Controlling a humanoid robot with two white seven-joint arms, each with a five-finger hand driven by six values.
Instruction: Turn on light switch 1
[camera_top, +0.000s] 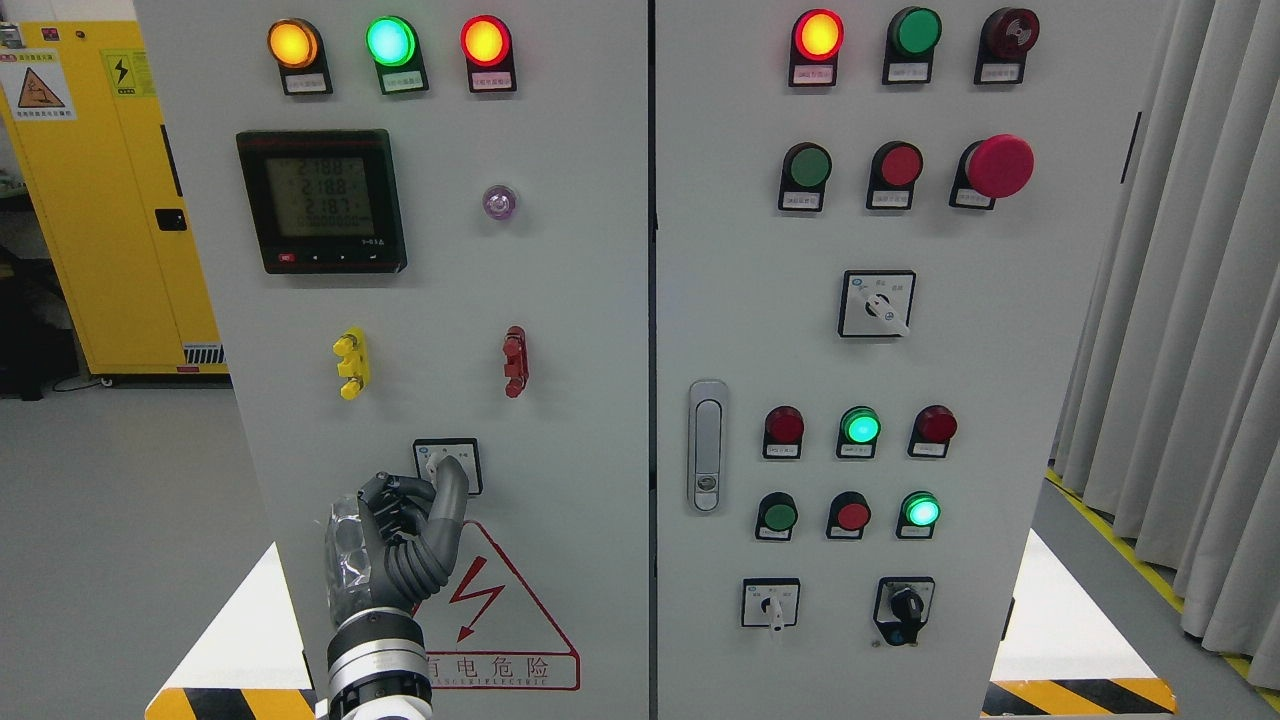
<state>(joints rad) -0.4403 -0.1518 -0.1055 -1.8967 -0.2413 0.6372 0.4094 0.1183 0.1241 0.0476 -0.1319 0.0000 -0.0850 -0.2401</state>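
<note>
Left hand (405, 530): fingers curled, one extended onto rotary switch (449, 466). Advised: seat on knob, twist steadily, avoid slipping off.

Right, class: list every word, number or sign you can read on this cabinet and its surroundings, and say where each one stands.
"218.8", "218.8", "218.1", roughly: digital meter screen, digits blurry.
"有电危险": under the red lightning triangle, lower left door.
"ELECTRIC": end of the small line below it; the rest is unclear.
Lightning bolt sign: yellow cabinet.
Labels under the indicator lamps, push buttons and rotary switches: too small to read.
</note>
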